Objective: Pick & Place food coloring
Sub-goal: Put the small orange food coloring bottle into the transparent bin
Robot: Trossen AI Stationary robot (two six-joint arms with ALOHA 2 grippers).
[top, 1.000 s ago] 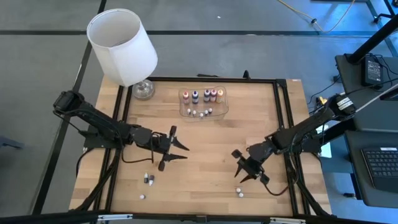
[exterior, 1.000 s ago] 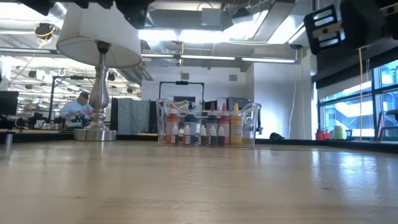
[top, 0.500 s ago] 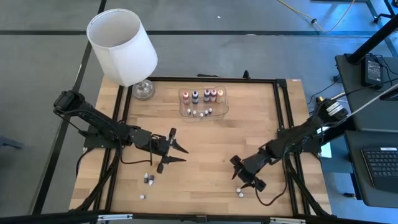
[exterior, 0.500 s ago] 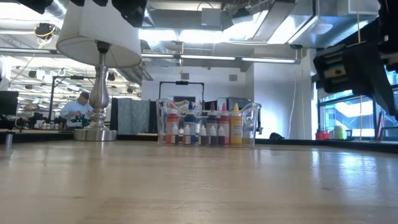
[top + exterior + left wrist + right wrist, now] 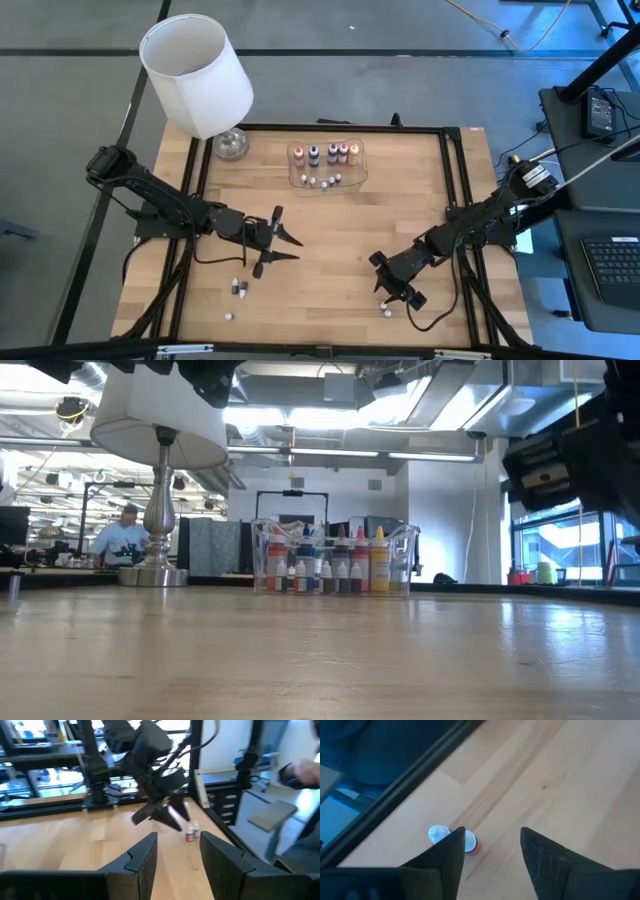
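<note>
Right pincer (image 5: 385,291) hangs low over the worktop's (image 5: 330,225) near right part, its fingers (image 5: 540,857) spread with nothing between them; two tiny bottles (image 5: 384,308) lie just beside one fingertip, one whitish, one with a red base. Left pincer (image 5: 268,242) hovers left of centre, fingers parted and empty, with more small bottles (image 5: 238,289) near it. Farther off, the remaining food coloring (image 5: 325,154) stands in a clear tray (image 5: 358,172) at the far edge, beside a lamp (image 5: 197,75).

Two dark, jointed arms trail black cables, each ending in angular black fingers (image 5: 142,862).
</note>
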